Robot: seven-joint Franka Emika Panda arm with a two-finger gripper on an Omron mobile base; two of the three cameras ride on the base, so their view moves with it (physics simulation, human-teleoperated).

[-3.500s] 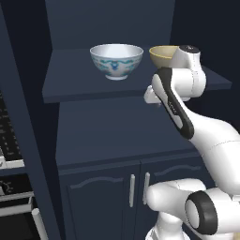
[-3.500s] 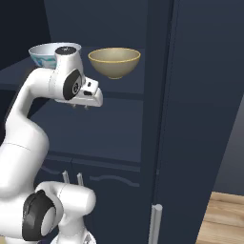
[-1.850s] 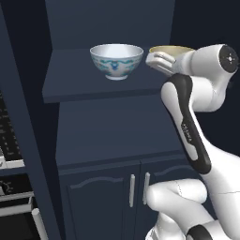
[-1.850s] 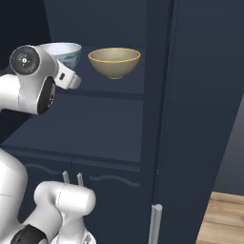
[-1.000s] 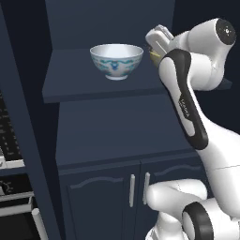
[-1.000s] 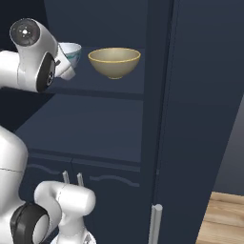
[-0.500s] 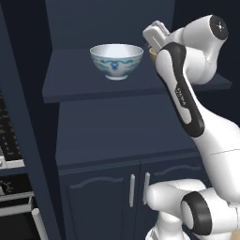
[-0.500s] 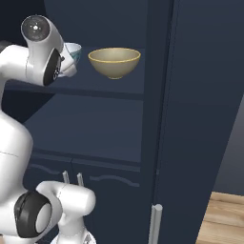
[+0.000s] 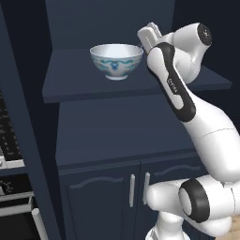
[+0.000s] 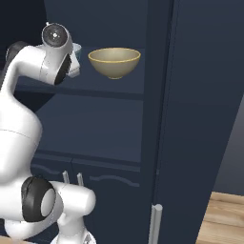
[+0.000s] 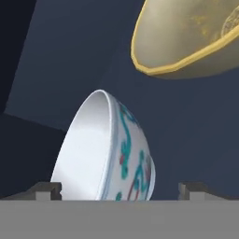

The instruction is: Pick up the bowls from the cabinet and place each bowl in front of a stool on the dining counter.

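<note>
Two bowls stand on the shelf [image 9: 93, 86] of the navy cabinet [image 10: 200, 119]. The white bowl with the blue-teal pattern [image 9: 116, 61] is on the left. The tan-yellow bowl [image 10: 114, 61] is to its right, hidden by my arm in the left base view. My gripper [image 9: 149, 33] is raised to rim height just right of the white bowl, open and holding nothing. In the hand view the white bowl [image 11: 105, 154] lies between my fingertips [image 11: 44, 190] without touching them, and the tan bowl [image 11: 186, 37] sits at the upper right. The dining counter and stools are out of view.
Below the shelf are two arched cabinet doors with slim silver handles [image 9: 132, 190]. A tall navy door with a bar handle [image 10: 155, 224] stands to the right. An oven front [image 9: 9, 187] is at the far left, and wooden floor [image 10: 228, 214] shows at the lower right.
My arm has risen from below the shelf and swung left, bringing the hand from in front of the tan bowl to beside the white bowl. The bowls have not moved.
</note>
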